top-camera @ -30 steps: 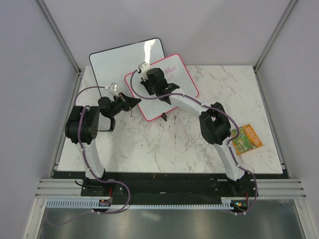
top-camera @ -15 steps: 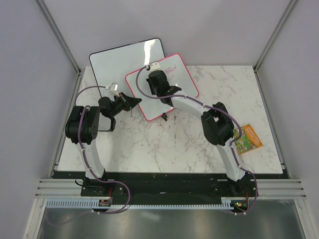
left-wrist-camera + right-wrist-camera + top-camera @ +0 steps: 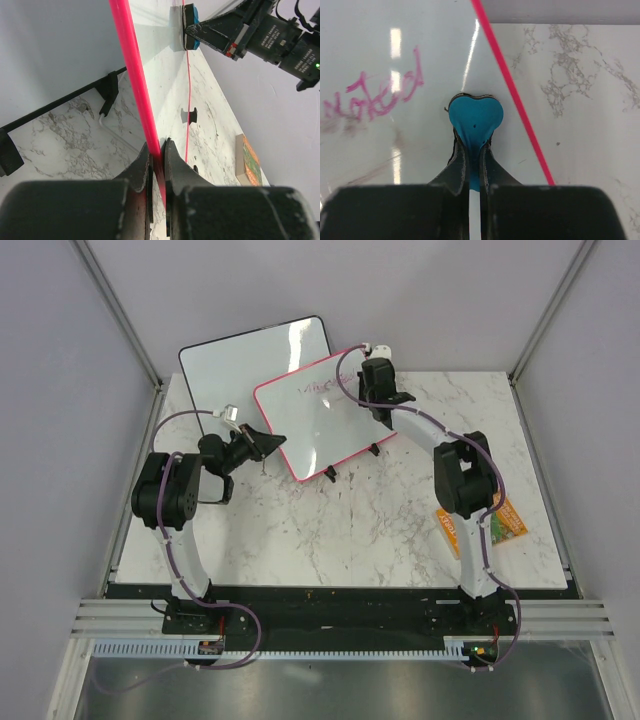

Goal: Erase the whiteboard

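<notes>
The pink-red framed whiteboard [image 3: 320, 430] stands tilted at the back middle of the table, and purple handwriting [image 3: 325, 388] shows near its top. My left gripper [image 3: 277, 443] is shut on the board's left edge; in the left wrist view [image 3: 156, 146] the pink frame [image 3: 131, 70] runs between the jaws. My right gripper [image 3: 377, 400] is at the board's upper right corner. It is shut on a blue heart-shaped eraser [image 3: 476, 117] pressed on the white surface. The handwriting [image 3: 375, 97] lies to the eraser's left, and the frame [image 3: 515, 95] just to its right.
A larger black-framed whiteboard [image 3: 250, 355] leans behind the pink one at the back left. An orange and green packet [image 3: 482, 522] lies on the marble table [image 3: 330, 530] by the right arm, and also shows in the left wrist view [image 3: 248, 162]. Grey walls close in the back and sides.
My right gripper has swept the eraser across the board from its left-centre to the upper right corner. My left gripper has kept its hold on the frame.
</notes>
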`<state>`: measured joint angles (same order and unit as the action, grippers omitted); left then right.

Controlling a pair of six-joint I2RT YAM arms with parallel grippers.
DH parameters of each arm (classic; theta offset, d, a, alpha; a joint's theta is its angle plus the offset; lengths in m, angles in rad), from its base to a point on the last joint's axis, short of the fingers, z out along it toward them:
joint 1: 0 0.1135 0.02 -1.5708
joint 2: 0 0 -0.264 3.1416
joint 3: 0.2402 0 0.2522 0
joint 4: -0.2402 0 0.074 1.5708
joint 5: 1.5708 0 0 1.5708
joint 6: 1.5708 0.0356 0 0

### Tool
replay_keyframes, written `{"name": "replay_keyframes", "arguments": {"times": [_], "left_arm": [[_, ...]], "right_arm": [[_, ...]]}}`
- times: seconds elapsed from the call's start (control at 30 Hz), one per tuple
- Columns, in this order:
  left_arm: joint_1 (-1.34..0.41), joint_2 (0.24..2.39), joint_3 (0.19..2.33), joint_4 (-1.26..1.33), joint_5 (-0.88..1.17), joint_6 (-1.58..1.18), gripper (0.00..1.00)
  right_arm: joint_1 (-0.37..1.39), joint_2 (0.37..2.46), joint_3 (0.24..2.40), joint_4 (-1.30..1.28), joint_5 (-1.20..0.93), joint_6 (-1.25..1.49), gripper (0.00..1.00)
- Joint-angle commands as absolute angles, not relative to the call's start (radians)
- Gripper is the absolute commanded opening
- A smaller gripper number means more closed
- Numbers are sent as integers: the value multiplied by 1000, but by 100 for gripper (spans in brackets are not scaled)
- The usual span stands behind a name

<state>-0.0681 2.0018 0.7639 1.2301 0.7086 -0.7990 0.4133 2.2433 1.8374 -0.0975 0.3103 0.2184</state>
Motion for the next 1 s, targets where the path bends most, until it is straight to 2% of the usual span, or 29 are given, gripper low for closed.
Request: {"name": "replay_keyframes", "arguments": {"times": [0.0,0.27,0.5,0.6,0.73,0.83,0.97], "left_arm": [[-98,1996,779,1269,785,-623,2],[-101,1996,779,1266,787,-620,2],[-104,1993,782,1261,787,-614,2],[-106,1993,781,1261,787,-614,2],[-106,1990,779,1262,788,-612,2],[-106,1990,779,1264,788,-612,2],[-106,1990,779,1264,788,-612,2]], "right_arm": [[362,2355,1859,-241,303,181,0],[526,2407,1999,-400,178,32,0],[632,2457,2112,-541,34,14,0],[673,2464,2099,-567,-18,15,0],[693,2477,2085,-551,-46,32,0],[671,2470,2065,-467,21,54,0],[653,2427,2028,-282,-21,45,0]]}}
